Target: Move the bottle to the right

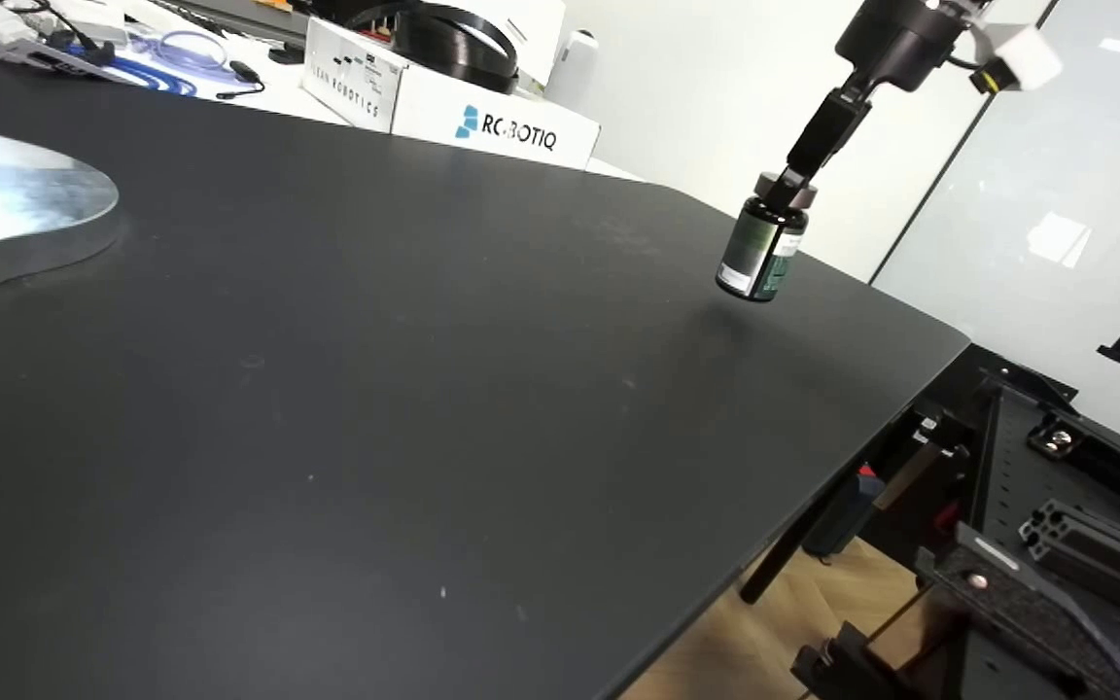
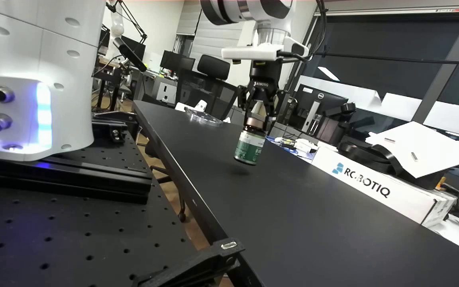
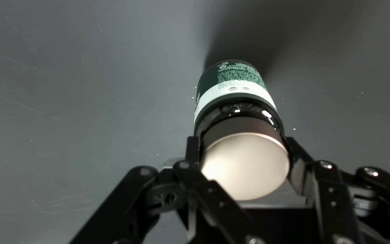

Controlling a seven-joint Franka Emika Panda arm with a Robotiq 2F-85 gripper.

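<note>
Bottle (image 2: 250, 143): dark green, pale label band, brownish cap; tilted, raised above the table (image 1: 375, 389).
Gripper (image 3: 244, 150): holding the bottle, a finger either side of its cap.
Robotiq box (image 1: 492, 122): just past the table's edge.
Robot base (image 2: 26, 65): beside the table.
Shiny slab (image 1: 25, 194): on the table, cut off in an exterior view.
Label print: too small to read.

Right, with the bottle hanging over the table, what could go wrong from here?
The hand holds the bottle only at its cap end, so it might slip or swing. The bottle is clear of the table, so an early release could drop it. If it falls, its round body might roll off the table.
</note>
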